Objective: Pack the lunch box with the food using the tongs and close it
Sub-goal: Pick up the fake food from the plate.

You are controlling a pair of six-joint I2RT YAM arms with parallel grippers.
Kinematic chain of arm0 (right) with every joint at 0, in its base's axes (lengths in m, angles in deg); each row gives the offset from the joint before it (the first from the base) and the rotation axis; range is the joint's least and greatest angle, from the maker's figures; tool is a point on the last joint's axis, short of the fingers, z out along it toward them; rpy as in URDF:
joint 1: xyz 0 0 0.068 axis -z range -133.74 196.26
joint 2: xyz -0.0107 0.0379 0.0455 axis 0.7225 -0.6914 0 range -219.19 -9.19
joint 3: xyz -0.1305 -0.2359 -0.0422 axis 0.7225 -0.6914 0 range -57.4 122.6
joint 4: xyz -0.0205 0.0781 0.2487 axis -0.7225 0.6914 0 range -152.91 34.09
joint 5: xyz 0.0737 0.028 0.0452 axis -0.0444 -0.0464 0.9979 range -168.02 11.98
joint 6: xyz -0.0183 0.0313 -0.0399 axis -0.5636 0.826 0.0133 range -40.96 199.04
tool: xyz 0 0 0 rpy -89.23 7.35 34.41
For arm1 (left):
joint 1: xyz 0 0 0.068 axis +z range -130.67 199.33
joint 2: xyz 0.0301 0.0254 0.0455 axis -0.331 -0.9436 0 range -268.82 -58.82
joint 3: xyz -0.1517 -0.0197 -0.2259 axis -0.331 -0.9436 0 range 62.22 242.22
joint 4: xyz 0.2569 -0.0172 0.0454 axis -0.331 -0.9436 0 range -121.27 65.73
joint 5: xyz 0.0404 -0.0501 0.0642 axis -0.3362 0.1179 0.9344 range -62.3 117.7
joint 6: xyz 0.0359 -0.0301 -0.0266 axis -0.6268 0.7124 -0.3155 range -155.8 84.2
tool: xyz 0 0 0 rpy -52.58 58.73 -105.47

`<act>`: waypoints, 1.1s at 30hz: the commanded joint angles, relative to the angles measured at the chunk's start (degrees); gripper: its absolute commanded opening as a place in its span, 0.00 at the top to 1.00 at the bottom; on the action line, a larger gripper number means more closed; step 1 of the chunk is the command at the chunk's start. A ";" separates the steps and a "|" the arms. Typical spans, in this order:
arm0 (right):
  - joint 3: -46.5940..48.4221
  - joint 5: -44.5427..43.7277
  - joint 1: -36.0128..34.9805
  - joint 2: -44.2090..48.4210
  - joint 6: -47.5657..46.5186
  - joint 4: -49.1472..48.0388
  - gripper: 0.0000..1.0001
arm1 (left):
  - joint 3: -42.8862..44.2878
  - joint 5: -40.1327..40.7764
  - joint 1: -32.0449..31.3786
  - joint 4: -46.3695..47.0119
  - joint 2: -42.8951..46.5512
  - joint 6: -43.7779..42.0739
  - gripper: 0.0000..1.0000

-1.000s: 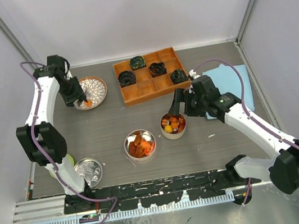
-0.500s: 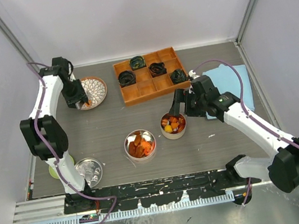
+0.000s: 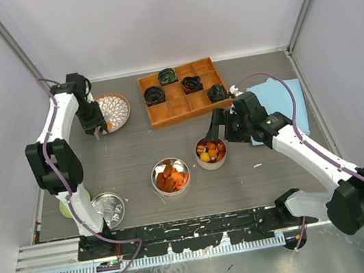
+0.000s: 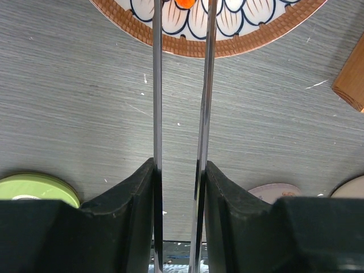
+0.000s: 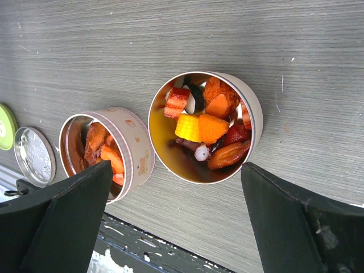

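Left gripper (image 4: 179,166) clamps tongs (image 4: 157,85), their arms flanking orange bit (image 4: 183,3) on far-left plate (image 4: 227,48); right gripper (image 5: 176,168) gapes wide over filled tin (image 5: 254,111).

The left gripper (image 4: 179,170), holding the tongs (image 4: 157,85), lowers over the patterned plate (image 3: 117,106) at its near-left rim.

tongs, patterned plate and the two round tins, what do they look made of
Tongs: thin, bright, mirror-like strips, most likely polished steel. Plate: glossy painted petals and a brown woven-look rim, probably glazed ceramic, though melamine is possible. Tin of mixed food and tin of orange pieces: thin walls, shiny inside, cream outside, so seemingly coated metal.
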 commanded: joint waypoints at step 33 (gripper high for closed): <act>0.35 0.56 0.11 0.36 0.00 -2.35 0.00 | 3.42 0.35 -1.63 -4.71 5.83 -1.38 0.69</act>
